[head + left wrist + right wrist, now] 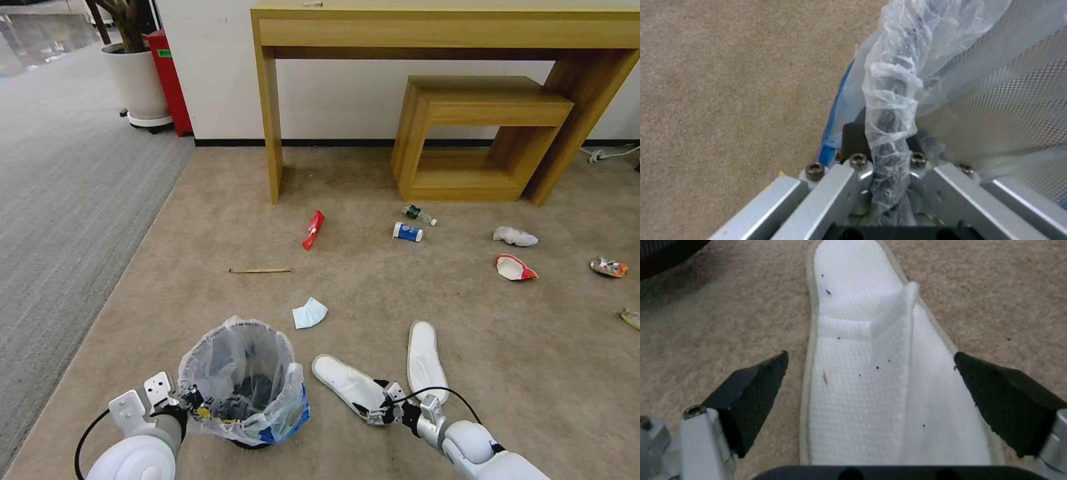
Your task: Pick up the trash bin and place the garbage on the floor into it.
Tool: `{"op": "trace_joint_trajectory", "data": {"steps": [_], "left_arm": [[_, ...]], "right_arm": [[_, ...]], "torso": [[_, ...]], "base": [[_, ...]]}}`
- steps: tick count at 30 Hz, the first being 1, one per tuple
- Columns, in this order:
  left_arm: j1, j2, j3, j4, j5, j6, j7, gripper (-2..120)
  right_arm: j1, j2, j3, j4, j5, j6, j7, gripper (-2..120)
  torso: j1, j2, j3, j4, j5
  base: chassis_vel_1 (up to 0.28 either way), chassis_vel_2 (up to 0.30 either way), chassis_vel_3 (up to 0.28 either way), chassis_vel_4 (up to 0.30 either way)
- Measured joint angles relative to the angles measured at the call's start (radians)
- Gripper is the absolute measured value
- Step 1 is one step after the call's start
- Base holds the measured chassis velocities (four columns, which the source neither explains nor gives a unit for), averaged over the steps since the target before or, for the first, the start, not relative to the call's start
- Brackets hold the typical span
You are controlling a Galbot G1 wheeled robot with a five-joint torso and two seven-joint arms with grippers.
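Beige short-pile carpet (pixel 413 313) underfoot, a grey ribbed carpet (pixel 60 213) strip to the robot's left, white wall ahead with a wooden desk (pixel 440 27) and a smaller wooden stool (pixel 480 133) tucked under it; white planter (pixel 137 83) and a red box (pixel 170 80) at the far left corner. Litter count on the beige carpet: two white slippers, one blue face mask (pixel 309 313), one thin wooden stick (pixel 261 271), one red wrapper (pixel 313 230), one blue-white cup (pixel 407 232), one tiny bottle (pixel 419 214), one white tissue (pixel 515 236), one red-white paper cup (pixel 514 267), one crushed can (pixel 609 267). One trash bin (pixel 240 383), upright at near left, mouth open upward, bag liner draped over the rim with a blue patch low on its right side. Left gripper (pixel 193 400) is clamped on the bin's rim at its left side; left wrist view shows the bagged rim (pixel 891 110) pinched between the pads. Near slipper (pixel 347 385) lies flat, long axis diagonal, far end pointing toward the bin; far slipper (pixel 425 360) sits just right of it, long axis running nearly straight away from the robot. Right gripper (pixel 379 408) is low over the near slipper's close end, fingers (pixel 753 390) spread wide, one on either side of the slipper (pixel 871 383), not gripping it.
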Motion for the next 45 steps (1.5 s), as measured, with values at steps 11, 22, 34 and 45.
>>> {"op": "trace_joint_trajectory", "data": {"steps": [11,22,34,45], "left_arm": [[-0.004,-0.001,0.000,0.011,0.005,0.000,0.004,0],[-0.005,-0.006,0.003,0.016,0.012,0.000,0.012,0],[0.004,-0.016,0.010,0.001,0.020,0.000,0.017,0],[0.014,-0.020,0.015,-0.010,0.035,0.000,0.030,0]], "right_arm": [[0.019,0.012,-0.005,-0.029,-0.002,0.010,0.004,69],[0.021,0.011,-0.002,-0.043,-0.003,0.020,0.004,44],[0.045,0.022,-0.024,-0.091,-0.005,0.034,-0.005,30],[0.061,0.055,-0.039,-0.129,-0.016,0.052,-0.012,26]], "torso": [[0.000,0.000,0.000,0.0000,0.0000],[0.000,0.000,0.000,0.0000,0.0000],[0.000,0.000,0.000,-0.0001,0.0000],[0.000,0.000,0.000,-0.0001,-0.0002]], "base": [[0.000,0.000,0.000,0.000],[0.000,0.000,0.000,0.000],[0.000,0.000,0.000,0.000],[0.000,0.000,0.000,0.000]]}}
